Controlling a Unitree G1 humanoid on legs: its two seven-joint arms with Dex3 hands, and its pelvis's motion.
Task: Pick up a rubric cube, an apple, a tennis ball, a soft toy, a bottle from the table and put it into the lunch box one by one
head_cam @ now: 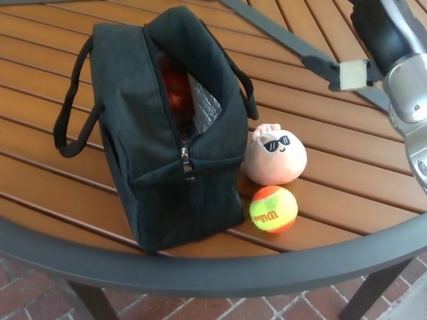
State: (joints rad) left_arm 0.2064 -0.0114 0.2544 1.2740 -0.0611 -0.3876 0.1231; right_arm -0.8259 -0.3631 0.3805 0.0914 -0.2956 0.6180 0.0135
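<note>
Standing upright, lunch box (167,133) zipper gap runs front-to-back; right hand (373,47) fingers' state indiscernible.

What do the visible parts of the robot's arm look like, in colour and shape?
Only the right arm shows, at the picture's upper right edge. It has a rounded silver-grey shell below and a glossy black section above. A dark finger-like piece reaches left and has a pale square pad partway along. The left arm is out of view.

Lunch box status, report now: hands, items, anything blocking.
Right hand at far right, empty. Left hand out of view. Lunch box unzipped, something red inside. Soft toy, tennis ball beside it, unobstructed.
</note>
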